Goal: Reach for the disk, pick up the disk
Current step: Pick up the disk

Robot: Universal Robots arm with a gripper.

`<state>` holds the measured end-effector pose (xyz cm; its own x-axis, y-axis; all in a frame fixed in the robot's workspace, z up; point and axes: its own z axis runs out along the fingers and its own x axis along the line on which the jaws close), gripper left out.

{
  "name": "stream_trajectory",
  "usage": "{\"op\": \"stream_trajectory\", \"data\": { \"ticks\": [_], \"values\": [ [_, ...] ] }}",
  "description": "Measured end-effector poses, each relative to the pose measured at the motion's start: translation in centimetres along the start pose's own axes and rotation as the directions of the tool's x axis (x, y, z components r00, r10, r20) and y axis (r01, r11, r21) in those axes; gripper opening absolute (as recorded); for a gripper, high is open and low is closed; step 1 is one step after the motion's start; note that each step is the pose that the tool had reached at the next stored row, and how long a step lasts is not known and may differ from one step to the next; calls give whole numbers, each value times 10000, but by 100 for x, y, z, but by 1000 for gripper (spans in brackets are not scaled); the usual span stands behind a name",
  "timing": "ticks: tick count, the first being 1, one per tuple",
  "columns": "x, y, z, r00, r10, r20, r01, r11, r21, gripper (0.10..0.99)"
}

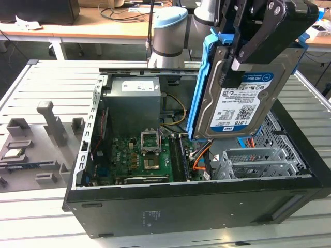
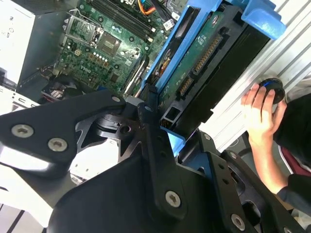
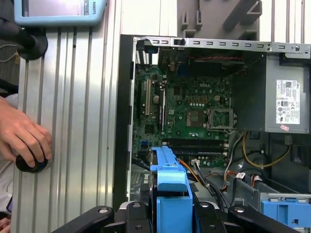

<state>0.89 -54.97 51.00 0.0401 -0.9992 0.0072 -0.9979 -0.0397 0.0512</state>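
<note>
The disk (image 1: 240, 106), a silver drive with a white-and-blue label and blue side rails, hangs tilted on edge above the open computer case (image 1: 196, 206), over its right half in the exterior view. My gripper (image 1: 237, 67) is shut on the disk's upper end, with one black finger (image 1: 258, 41) across the label side. In the second wrist view the disk's green circuit-board underside (image 2: 204, 53) and blue rail (image 2: 262, 19) run away from my black fingers (image 2: 148, 114). The first wrist view looks along the blue rail (image 3: 170, 184) above the case.
Inside the case lie the motherboard (image 1: 139, 155), grey power supply (image 1: 132, 103), orange cables (image 1: 199, 155) and metal drive cage (image 1: 253, 160). Grey post fixtures (image 1: 49, 124) stand on the slatted table at the exterior view's left. A person's hand (image 3: 22, 138) rests on a black knob beside the case.
</note>
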Motion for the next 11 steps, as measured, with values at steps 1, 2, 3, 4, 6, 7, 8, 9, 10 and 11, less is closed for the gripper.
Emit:
{"op": "stream_trajectory", "data": {
  "ticks": [1, 2, 3, 4, 6, 7, 8, 9, 10, 11],
  "values": [
    [0, -5, 11, 10000, 0, 1, 0, 10000, 0, 365],
    [0, -8, 20, 10000, 0, 1, 0, 10000, 0, 365],
    [0, -13, 27, 10000, 0, 0, 0, 10000, 0, 365],
    [0, -14, 31, 10000, 0, 1, 0, 10000, 0, 365],
    [1, -23, 41, 10000, -1, 0, 1, 10000, 0, 365],
    [0, -25, 44, 10000, -1, 1, 1, 10000, 0, 365],
    [1, -29, 49, 10000, -1, 0, 1, 10000, 0, 365],
    [1, -32, 54, 10000, 0, 1, 0, 10000, 0, 365],
    [1, -34, 57, 10000, 0, 1, 0, 10000, 0, 365],
    [1, -38, 62, 10000, 0, 0, 0, 10000, 0, 365]
  ]
}}
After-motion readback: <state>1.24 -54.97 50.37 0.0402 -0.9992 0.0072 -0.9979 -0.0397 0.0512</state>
